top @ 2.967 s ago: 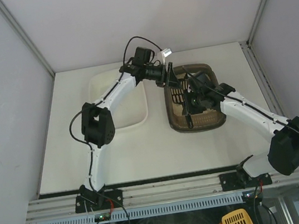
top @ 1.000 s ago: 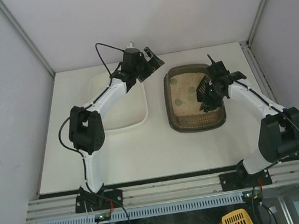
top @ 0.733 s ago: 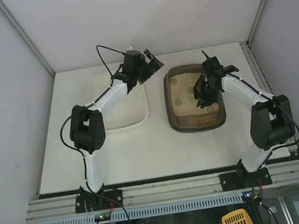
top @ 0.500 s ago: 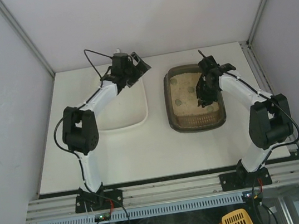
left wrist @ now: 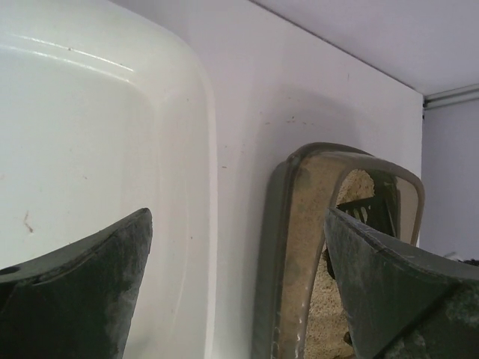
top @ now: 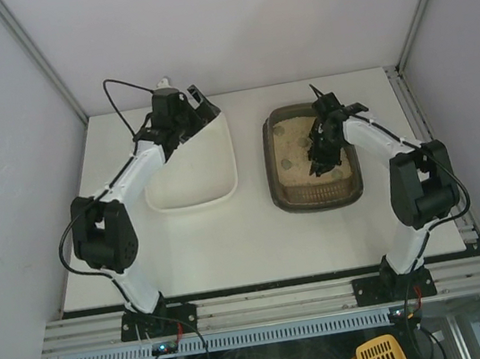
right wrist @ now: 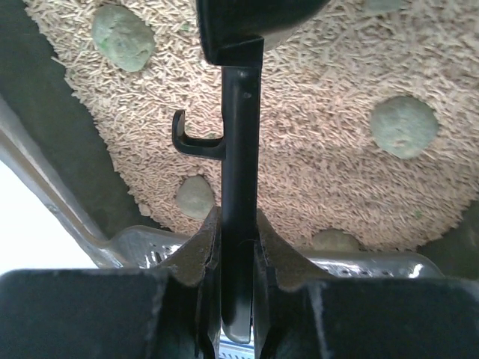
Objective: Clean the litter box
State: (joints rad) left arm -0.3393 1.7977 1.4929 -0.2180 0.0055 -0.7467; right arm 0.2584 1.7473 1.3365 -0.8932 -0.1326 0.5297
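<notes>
As the left end effector (top: 187,115), jaws apart and empty, is swinging left over the white tub (top: 193,179), the right end effector (right wrist: 238,258) is staying clamped on the scoop (right wrist: 241,120), shifting above the litter box (top: 273,179) beneath it, lining up for green clumps (right wrist: 404,126) ahead.

Left arm (top: 134,168): extended far forward.
Left gripper (left wrist: 236,224): jaws spread wide.
Right gripper (right wrist: 238,247): pointed downward, clamped on a black handle (right wrist: 241,134).
</notes>
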